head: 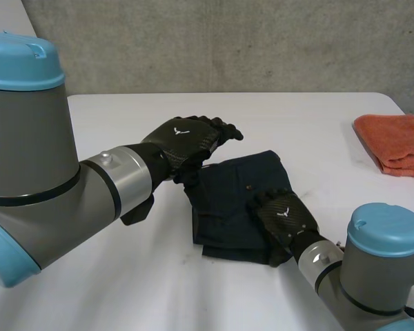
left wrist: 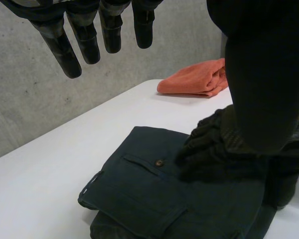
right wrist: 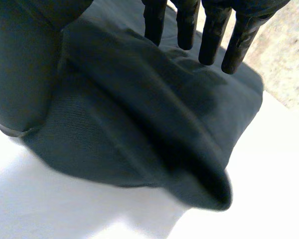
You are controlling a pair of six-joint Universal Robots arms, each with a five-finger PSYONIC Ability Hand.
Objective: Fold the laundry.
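In the middle of the white bench [head: 110, 276] lies a dark navy garment [head: 231, 196], already doubled into a compact, layered packet with a buttoned pocket on top. The right hand [head: 284, 215] rests flat on its near corner, fingers straight, gripping nothing. The left hand [head: 190, 138] hovers above the opposite edge, fingers relaxed and empty. An orange towel [head: 397, 141] sits folded well apart. Most looks done; perhaps a last fold or smoothing remains.

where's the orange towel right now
In the head view the folded orange towel lies at the far right edge of the table, on the robot's right side, apart from the dark shorts under the right hand.
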